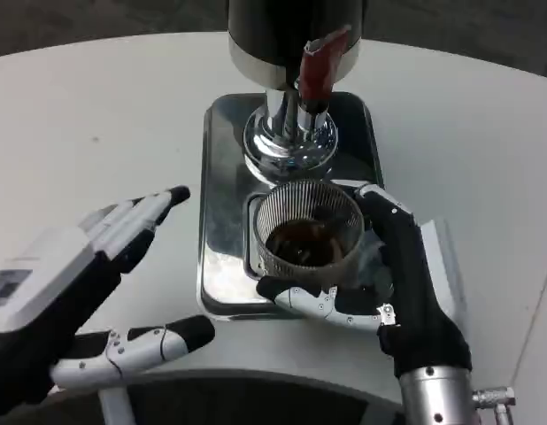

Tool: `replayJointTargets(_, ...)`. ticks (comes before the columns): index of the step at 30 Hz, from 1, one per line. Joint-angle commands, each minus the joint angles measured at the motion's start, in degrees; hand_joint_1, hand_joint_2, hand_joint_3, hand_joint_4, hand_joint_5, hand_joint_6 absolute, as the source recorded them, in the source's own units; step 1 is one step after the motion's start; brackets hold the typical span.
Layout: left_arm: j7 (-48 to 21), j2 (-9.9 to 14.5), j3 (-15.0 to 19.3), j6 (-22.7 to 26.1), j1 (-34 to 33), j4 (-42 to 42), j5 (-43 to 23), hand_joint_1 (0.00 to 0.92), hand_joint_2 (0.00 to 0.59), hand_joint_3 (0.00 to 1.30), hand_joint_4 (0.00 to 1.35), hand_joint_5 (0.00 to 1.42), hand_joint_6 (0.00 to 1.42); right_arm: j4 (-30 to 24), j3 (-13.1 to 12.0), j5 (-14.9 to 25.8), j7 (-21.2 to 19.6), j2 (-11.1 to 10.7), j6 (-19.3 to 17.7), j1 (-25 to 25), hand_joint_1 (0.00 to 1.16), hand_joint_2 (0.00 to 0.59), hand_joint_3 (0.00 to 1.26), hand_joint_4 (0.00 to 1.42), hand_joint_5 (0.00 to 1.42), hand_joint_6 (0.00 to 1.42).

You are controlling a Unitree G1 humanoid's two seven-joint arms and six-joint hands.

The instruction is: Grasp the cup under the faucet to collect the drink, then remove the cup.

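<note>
Right hand [393, 283] is wrapped around the ribbed clear cup [309, 232], which sits over the front half of the steel drip tray [222, 177], just forward of the faucet [319, 66]. Dark drink inside — thin wall, likely flexes, ribs help grip. Hold mid-body, keep upright — spill risk. Left hand [74, 301] is spread, holding nothing, off the tray's left edge.

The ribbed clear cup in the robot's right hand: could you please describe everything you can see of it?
The ribbed clear cup looks like see-through fluted glass or plastic, round and open-topped, standing upright with dark brown drink in its lower part. It sits over the shiny metal drip tray, just in front of the chrome faucet base. The right hand wraps its fingers around its side.
</note>
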Motion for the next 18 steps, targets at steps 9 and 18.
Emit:
replayJointTargets(9,4.1,-2.8,-3.5,4.4,6.1,-7.3,15.3,0.0,0.076,0.0,0.0,0.0,0.0,-14.5,2.0,2.8,8.6,-0.7,1.9,7.6,1.13,0.079,0.66,0.88,0.98,1.35)
replayJointTargets(18,10.1,-5.2,-3.8,-0.9,10.1,-7.3,15.9,0.0,0.072,0.0,0.0,0.0,0.0,-26.0,4.5,2.9,15.7,-2.2,5.0,13.9,1.12,0.078,0.66,0.88,0.98,1.33)
